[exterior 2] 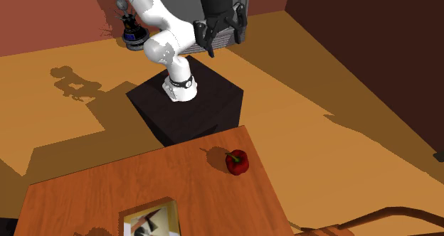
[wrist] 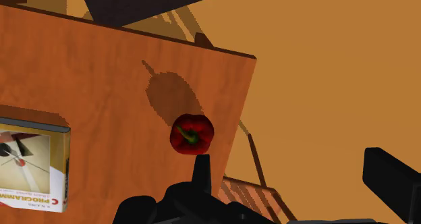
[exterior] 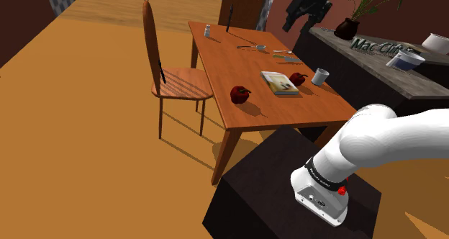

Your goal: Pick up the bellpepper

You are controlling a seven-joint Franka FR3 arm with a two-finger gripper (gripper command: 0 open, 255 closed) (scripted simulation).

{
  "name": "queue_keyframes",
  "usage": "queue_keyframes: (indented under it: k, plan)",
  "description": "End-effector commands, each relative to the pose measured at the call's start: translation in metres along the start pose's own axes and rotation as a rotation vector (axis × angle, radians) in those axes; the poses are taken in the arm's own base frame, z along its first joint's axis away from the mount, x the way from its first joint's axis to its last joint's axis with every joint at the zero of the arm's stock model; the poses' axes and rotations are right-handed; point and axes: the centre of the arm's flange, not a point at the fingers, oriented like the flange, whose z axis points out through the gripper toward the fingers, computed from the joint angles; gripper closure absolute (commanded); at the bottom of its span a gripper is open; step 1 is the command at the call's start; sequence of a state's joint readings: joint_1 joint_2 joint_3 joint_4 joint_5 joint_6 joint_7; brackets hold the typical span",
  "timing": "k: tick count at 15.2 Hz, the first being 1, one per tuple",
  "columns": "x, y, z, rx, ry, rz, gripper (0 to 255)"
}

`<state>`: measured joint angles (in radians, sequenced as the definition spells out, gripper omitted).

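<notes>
The gripper [exterior 2: 226,43] hangs high above the stand [exterior 2: 192,110] with its two black fingers spread wide and nothing between them. The pepper [exterior 2: 238,162], red with a short green stem, sits on the wooden table [exterior: 237,57] near the corner that faces the stand. It lies close to the table edge on the chair [exterior: 176,83] side, and well apart from the book [wrist: 30,165] further in.

The relation that matters is the offset between the pepper and the open gap. In the wrist view the pepper [wrist: 192,134] lies just past the tip of one finger [wrist: 202,170], not in the middle of the gap, and the other finger [wrist: 391,179] stands far to its side. The pepper is also well below and ahead of the hand, as the second exterior view shows.

The hand would probably need to shift sideways towards the pepper so that the gap straddles it, and then come down. The pepper looks squat, with its stem end turned up towards the wrist camera, so it shows no strong long axis. Either closing direction should do.

The table edge is close, so a nudge from the near finger could roll the pepper off.
</notes>
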<state>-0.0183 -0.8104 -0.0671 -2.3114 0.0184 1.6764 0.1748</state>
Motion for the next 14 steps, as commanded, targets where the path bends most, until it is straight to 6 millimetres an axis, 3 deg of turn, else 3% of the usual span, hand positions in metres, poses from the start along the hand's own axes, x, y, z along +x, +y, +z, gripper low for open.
queue_keyframes:
  k: [1, 14]
  plan:
    - [0.0, 0.0, 0.0, 0.0, 0.0, 0.0, 0]
    - [0.081, 0.06, 0.149, 0.052, -0.074, -0.015, 0]
